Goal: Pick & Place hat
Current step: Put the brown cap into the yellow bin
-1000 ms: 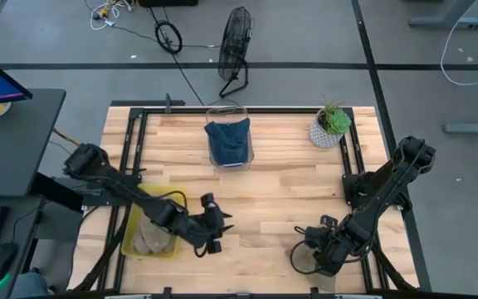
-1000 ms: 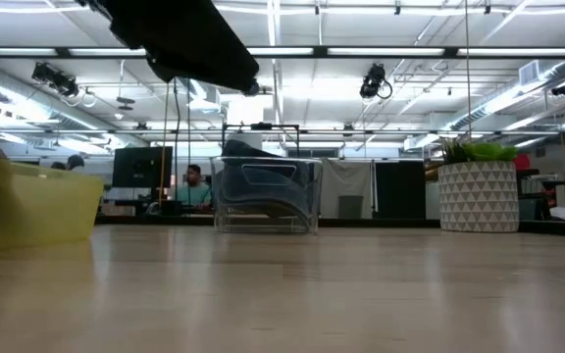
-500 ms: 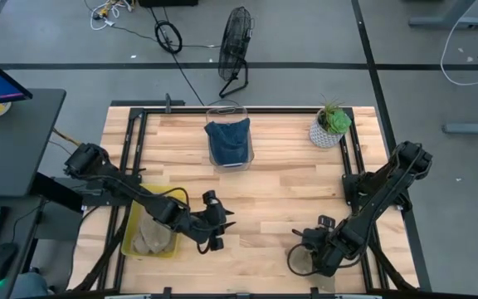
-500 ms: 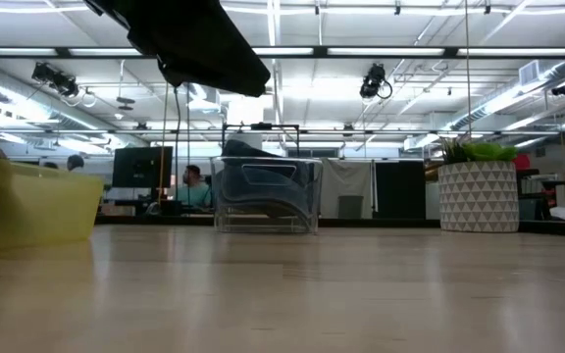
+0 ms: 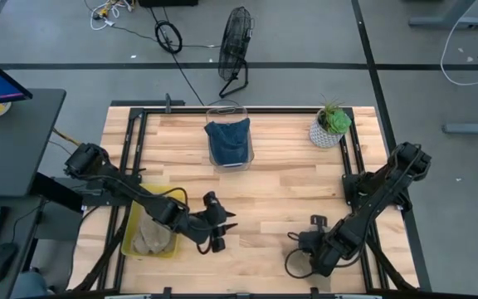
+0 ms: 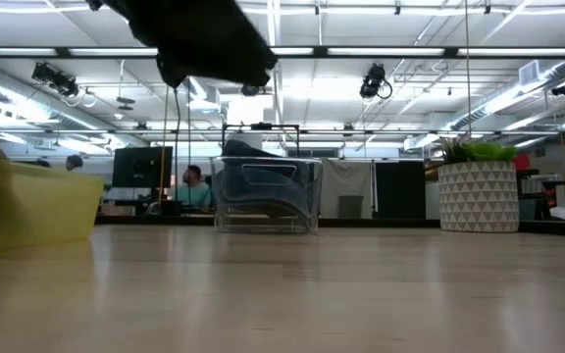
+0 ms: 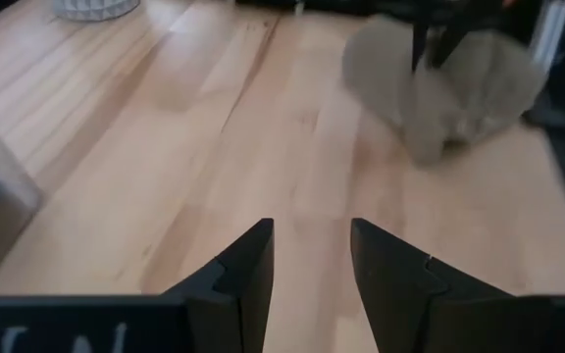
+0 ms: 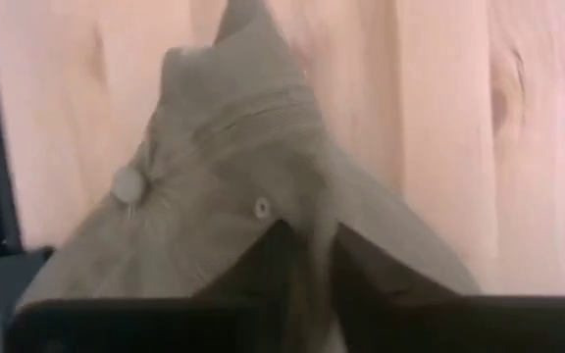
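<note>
Right gripper (image 5: 309,253) pinches the tan hat (image 8: 253,186) at the table's near edge. Left gripper (image 5: 220,233), fingers spread, empty, faces it across bare wood; right arm is nearer.

Blurred tan hat (image 7: 446,83), right arm cut off above

The light butcher-block wooden table (image 5: 280,191), framed by black metal rails, carries four things. At its far edge, near the middle, stands a clear plastic box (image 5: 227,135) with a dark blue cloth inside. At the far right corner stands a white patterned pot with a green plant (image 5: 330,126). Along the near left edge sits a yellow plastic bin (image 5: 152,231) with beige fabric inside. Near the front edge, right of centre, a beige cloth hat (image 5: 299,262) lies on the wood.
</note>
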Robot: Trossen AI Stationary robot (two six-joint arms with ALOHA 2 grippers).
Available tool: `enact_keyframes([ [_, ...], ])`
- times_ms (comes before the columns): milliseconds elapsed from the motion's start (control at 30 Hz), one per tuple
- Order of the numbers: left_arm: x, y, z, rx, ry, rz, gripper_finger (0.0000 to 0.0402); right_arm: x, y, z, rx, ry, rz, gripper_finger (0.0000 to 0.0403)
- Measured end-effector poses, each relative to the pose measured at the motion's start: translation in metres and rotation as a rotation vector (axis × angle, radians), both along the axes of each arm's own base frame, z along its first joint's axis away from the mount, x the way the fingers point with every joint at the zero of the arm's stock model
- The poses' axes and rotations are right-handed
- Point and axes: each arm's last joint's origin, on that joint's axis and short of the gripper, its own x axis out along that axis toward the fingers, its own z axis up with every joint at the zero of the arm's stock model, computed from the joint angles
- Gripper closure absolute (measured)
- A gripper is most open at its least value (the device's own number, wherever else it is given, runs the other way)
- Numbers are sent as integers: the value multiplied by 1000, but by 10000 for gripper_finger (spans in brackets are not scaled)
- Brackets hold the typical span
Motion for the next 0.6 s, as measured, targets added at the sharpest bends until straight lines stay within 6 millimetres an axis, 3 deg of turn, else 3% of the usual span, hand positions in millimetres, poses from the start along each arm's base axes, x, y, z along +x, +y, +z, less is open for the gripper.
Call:
enact_keyframes([
  [100,4,-2,5,-31,-52,-42,262,9,0,4,35,-60,38,390],
  [267,17,-2,15,-39,-176,-157,262,35,-6,11,-26,-280,136,386],
  [367,22,1,15,-28,-209,-154,262,50,-20,13,-175,-375,153,397],
  [600,39,18,-3,14,-193,-111,262,84,-55,12,-329,-429,157,399],
])
